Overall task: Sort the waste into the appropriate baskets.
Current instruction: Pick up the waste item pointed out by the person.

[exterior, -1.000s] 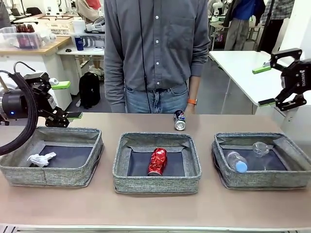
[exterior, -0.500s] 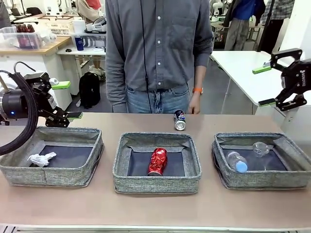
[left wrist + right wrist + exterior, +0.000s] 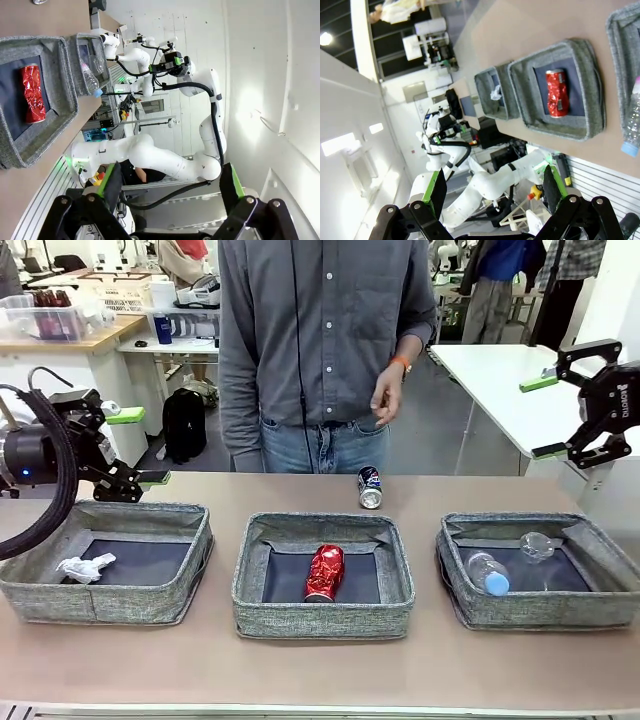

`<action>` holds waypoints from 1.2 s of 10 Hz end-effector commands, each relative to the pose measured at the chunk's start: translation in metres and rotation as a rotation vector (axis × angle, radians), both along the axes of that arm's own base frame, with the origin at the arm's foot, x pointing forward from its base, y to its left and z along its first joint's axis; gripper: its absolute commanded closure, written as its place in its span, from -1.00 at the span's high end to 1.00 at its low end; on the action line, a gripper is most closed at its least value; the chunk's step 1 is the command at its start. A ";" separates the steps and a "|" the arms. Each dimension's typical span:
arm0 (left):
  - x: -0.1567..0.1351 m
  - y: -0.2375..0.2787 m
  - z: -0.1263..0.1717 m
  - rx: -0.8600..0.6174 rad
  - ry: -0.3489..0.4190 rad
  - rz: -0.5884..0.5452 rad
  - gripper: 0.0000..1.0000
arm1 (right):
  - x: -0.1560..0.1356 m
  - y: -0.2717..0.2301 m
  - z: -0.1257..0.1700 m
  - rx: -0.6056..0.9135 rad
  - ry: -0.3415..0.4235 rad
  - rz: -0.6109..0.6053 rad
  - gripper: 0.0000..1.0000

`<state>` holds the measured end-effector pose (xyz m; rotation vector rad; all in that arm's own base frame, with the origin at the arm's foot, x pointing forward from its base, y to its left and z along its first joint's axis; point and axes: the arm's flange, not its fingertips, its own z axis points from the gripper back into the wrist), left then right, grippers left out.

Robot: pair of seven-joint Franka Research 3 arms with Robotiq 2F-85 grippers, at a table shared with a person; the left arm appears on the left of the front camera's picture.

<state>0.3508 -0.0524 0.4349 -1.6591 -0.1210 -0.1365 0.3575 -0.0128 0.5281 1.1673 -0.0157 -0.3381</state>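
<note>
As you look across the table (image 3: 320, 670) in the front view, three grey bins sit in a row on it. The left bin (image 3: 40, 585) holds the paper wad (image 3: 85, 568), lying near its left wall. The middle bin (image 3: 322, 622) holds the red can (image 3: 324, 573), lying on its side on the dark bottom. The right bin (image 3: 540, 612) holds the bottle (image 3: 486, 573), its blue cap pointing toward you, and the clear cup (image 3: 537, 545) just behind it. The blue can (image 3: 370, 487) lies on the bare table beyond the middle bin, outside every bin.

Your left gripper (image 3: 132, 448) hangs above the far left corner of the left bin, jaws spread wide, nothing between the green pads. Your right gripper (image 3: 545, 417) is raised well above and behind the right bin, jaws likewise spread and empty. In the left wrist view you see its own fingers (image 3: 111, 182) apart at the bottom edge, with the red can (image 3: 31, 93) in its bin at upper left and the bottle (image 3: 90, 80) beyond. In the right wrist view the fingers (image 3: 437, 192) also stand apart; the red can (image 3: 557, 93) lies in the middle bin (image 3: 585, 131), the paper wad (image 3: 495, 92) in the bin (image 3: 482, 90) behind it, and the bottle (image 3: 634, 125) at the right edge.

The person (image 3: 325, 340) stands at the far side, one hand (image 3: 387, 395) raised at waist height, well clear of the table.
</note>
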 end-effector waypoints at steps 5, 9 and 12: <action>-0.002 -0.003 0.003 -0.012 0.010 0.014 1.00 | 0.000 -0.002 0.003 -0.003 0.001 0.015 1.00; -0.002 -0.003 0.003 -0.012 0.010 0.014 1.00 | 0.000 -0.002 0.003 -0.003 0.001 0.015 1.00; -0.002 -0.003 0.003 -0.012 0.010 0.014 1.00 | 0.050 0.057 0.010 -0.302 -0.023 0.119 1.00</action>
